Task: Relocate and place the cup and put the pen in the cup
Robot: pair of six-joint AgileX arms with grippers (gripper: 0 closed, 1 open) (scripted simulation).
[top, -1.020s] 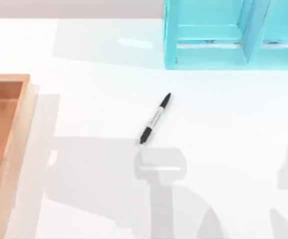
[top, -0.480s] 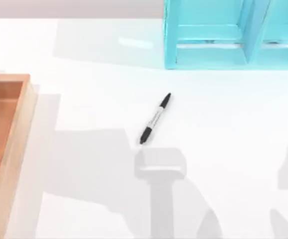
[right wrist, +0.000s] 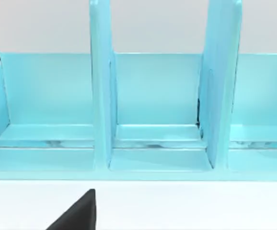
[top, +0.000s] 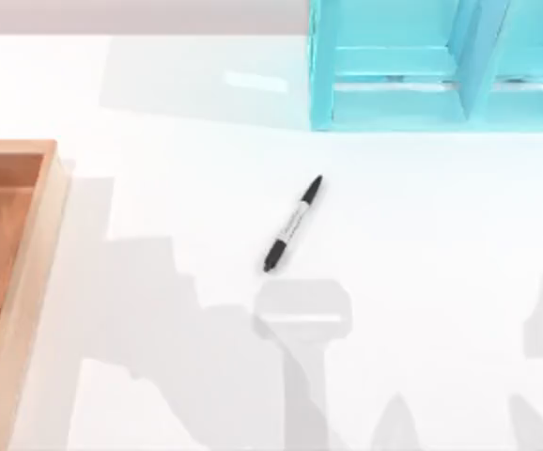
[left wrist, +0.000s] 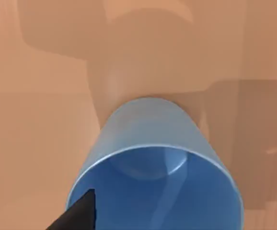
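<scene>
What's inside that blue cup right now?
Nothing: the cup looks empty, its blue base visible. One dark fingertip of the left hand reaches over its rim. The pen lies on the white table.

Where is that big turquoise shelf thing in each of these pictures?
Top view: the turquoise shelf stands at the white table's far edge, right of centre.
Right wrist view: it faces the camera, spanning the picture above the white table.
Left wrist view: this camera looks at the blue cup against the wooden tray instead.
Shared landmark: the white table, in the top and right wrist views.
</scene>
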